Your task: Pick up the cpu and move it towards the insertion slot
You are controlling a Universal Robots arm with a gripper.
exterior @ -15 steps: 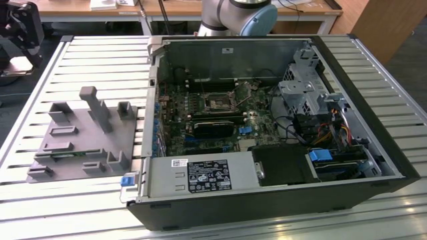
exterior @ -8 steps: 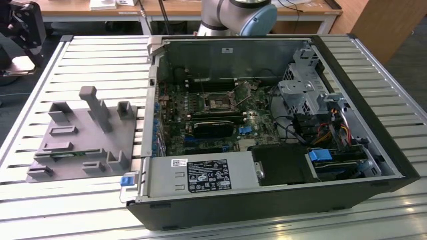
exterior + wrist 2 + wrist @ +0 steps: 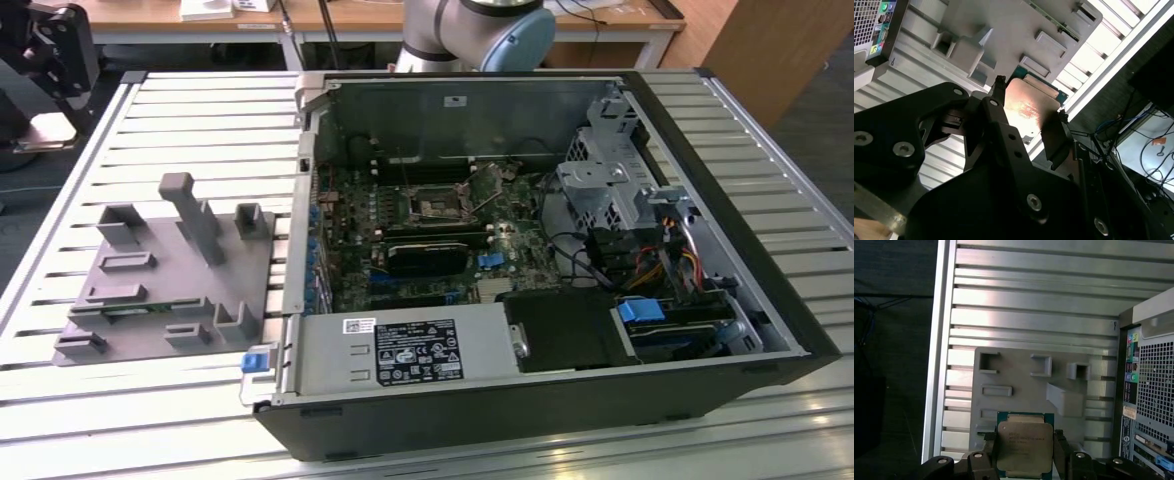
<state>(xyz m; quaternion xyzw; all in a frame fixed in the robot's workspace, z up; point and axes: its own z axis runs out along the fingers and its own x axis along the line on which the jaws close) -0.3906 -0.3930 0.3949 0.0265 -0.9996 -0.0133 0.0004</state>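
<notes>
Cpu, seemingly light, stiff and fragile with a slick metal top, is being pinched by its opposite edges between gripper jaws, over the grey fixture.

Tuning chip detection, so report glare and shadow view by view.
Second wrist view: warm glare washes across the cpu, with the gripper dark in front. First wrist view: cpu evenly lit, table slats gleam. Exterior view: slats glare, computer case interior dim.
</notes>
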